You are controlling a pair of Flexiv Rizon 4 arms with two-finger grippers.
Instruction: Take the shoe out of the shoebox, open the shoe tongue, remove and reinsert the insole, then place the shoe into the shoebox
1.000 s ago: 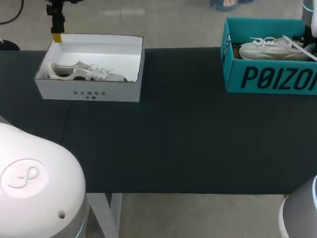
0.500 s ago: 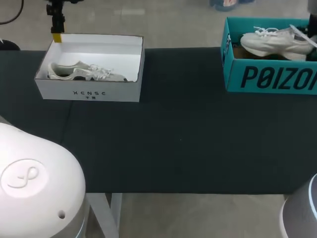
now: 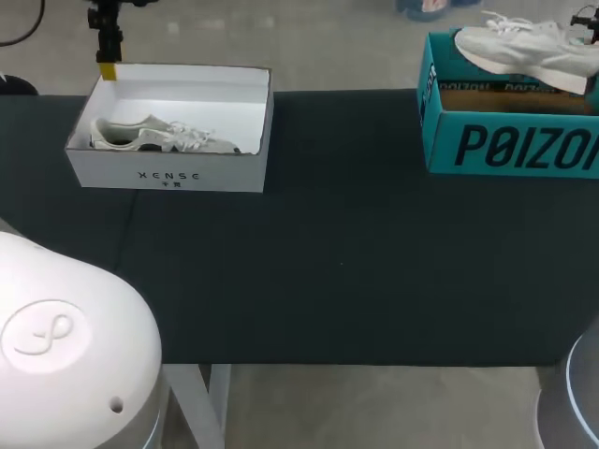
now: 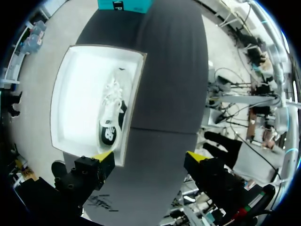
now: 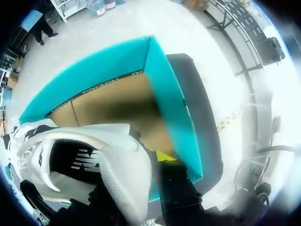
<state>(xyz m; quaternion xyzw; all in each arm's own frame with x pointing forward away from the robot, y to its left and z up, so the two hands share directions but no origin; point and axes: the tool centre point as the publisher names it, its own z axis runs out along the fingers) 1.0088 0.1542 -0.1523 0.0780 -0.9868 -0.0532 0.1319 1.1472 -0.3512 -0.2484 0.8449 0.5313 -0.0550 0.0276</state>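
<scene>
My right gripper [image 5: 136, 174] holds the shoe [image 3: 524, 47] by its back end. I can see only one yellow tip, pressed to the heel; the shoe hides the other one. The shoe is up in the air, just above the blue-green box [image 3: 510, 145] at the far right of the dark table [image 3: 328, 262]. Its toe points left and its laces are on top. Under it I see the brown floor of the box.

My left gripper [image 4: 150, 160] is open wide and holds nothing. It hangs over the far left corner of the white box [image 3: 168, 173] at the far left of the table. A second shoe [image 3: 159, 136] stands on its sole in that box, along the near wall.
</scene>
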